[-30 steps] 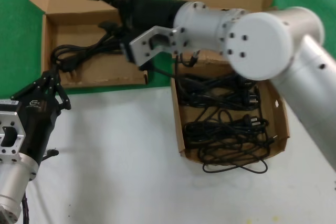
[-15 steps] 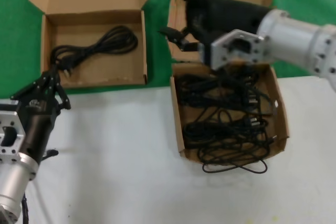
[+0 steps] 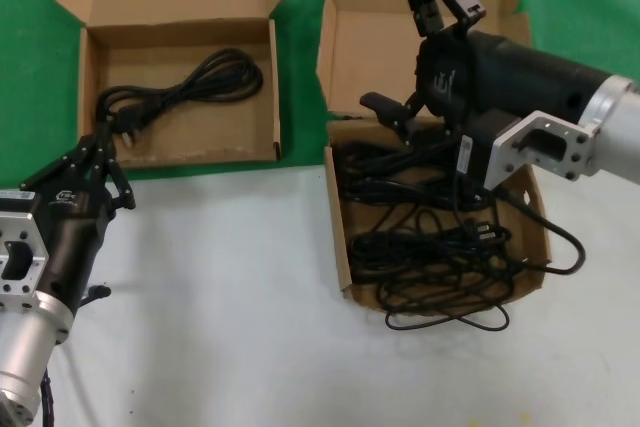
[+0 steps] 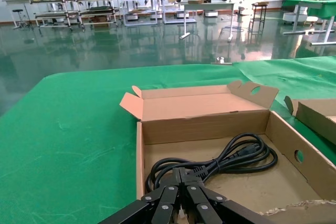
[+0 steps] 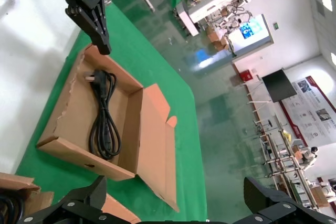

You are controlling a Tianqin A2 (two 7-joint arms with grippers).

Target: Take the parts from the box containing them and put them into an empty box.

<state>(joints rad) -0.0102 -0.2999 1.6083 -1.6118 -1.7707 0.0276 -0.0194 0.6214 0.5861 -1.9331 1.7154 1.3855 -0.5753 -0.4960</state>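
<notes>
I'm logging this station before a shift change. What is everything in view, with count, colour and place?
Cardboard box with winged lid: one, brown, far left on the green cloth.
Looped power cord: one, black, inside that box.
Wide cardboard box: one, brown, right side, partly on cloth, partly on white tabletop.
Tangled power cords: several, exact count unclear, black, filling the wide box; one loop spills over its front edge.
Green cloth: one, far side.
White tabletop: one, near side.
Left gripper: one, black, shut, near left, in front of the winged box.
Right gripper: one, black, open, above the wide box's back.
</notes>
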